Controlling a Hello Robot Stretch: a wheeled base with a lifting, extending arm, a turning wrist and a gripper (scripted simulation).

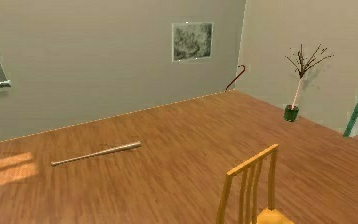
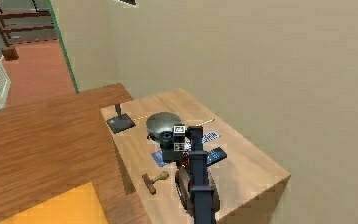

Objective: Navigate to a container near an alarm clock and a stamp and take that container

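A light wooden table (image 2: pixel 245 168) stands against the beige wall in the arm side view. On it sits a grey rounded container (image 2: pixel 163 123). A small dark flat object (image 2: pixel 119 123) lies left of it, and a brown stamp with a handle (image 2: pixel 155 181) lies near the table's front edge. My arm (image 2: pixel 199 192) rises from the bottom edge over the table. The gripper (image 2: pixel 171 143) is right at the grey container, which rests on the tabletop, so I cannot tell whether it holds anything.
Small blue items (image 2: pixel 213 147) lie right of the arm. A yellow chair (image 1: pixel 252 188) stands close ahead. On the wooden floor lie a baseball bat (image 1: pixel 97 154) and, in the far corner, a vase of branches (image 1: pixel 297 88). A doorway (image 2: pixel 27 50) lies at the arm side view's left.
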